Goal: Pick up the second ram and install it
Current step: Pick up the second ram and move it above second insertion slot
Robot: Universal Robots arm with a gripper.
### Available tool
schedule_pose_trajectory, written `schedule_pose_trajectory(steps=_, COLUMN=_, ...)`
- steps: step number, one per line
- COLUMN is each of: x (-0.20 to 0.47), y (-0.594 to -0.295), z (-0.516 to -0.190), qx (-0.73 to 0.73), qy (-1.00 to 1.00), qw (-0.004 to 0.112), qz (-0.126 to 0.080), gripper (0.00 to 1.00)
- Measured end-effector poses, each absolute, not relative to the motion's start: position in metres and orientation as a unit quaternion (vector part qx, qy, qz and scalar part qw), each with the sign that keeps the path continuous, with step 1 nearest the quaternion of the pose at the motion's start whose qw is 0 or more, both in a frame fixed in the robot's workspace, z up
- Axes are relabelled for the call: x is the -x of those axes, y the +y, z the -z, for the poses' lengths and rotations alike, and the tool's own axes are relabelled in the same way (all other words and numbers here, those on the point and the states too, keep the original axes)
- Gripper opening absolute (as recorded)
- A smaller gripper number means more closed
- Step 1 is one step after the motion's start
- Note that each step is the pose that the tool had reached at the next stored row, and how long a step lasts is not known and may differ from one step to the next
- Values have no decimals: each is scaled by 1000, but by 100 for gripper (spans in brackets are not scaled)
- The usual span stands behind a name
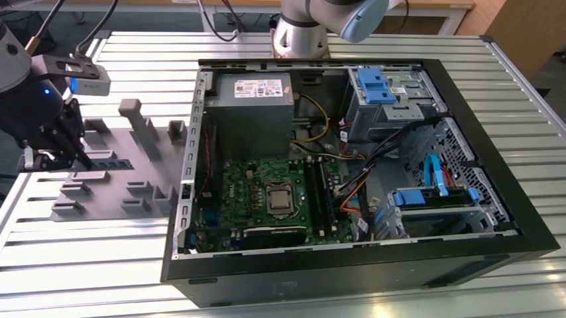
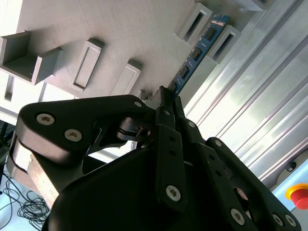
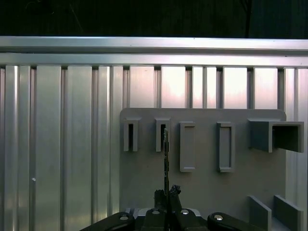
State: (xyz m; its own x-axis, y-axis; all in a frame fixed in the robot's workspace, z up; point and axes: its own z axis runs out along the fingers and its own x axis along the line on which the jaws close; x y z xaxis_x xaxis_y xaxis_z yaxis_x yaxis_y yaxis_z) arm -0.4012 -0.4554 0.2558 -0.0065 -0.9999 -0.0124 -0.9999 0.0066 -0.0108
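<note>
Pinching the second ram [image 2: 195,54] by its flat sides, my gripper [image 2: 166,95] is closed down narrow, pads tight on the stick with no gap that I can see. In the second wrist view the stick runs away from my fingertips as a blue-edged strip carrying a row of black chips. Its far end lies between two hollow slot blocks [image 2: 192,23] on the gray fixture plate [image 3: 207,192]. In the first wrist view I see the same stick edge-on, a thin dark line rising from between my fingers and ending just beside one of the narrow blocks. I cannot tell whether its lower edge sits in the fixture or hangs just above it.

In the exterior view I am over the fixture plate at the exterior view's left, above the slatted metal table [image 1: 89,278]. The open computer case [image 1: 354,278] lies on its side toward the exterior view's right, well apart from me and the stick. Inside it the green motherboard [image 1: 252,189] faces up, with the gray power supply [image 1: 252,112] beside it. A red button [image 2: 299,195] sits past the table's edge in the second wrist view
</note>
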Motion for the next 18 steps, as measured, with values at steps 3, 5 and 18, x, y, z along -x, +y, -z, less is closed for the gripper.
schedule_pose_trajectory(steps=3, x=401, y=-455, z=-256, qx=705, qy=709, qw=8, qz=-1, gripper=14)
schedule_pose_trajectory(steps=5, x=401, y=-455, z=-256, qx=705, qy=709, qw=8, qz=-1, gripper=14)
schedule_pose_trajectory(steps=18, x=401, y=-455, z=-267, qx=705, qy=709, qw=8, qz=-1, gripper=14)
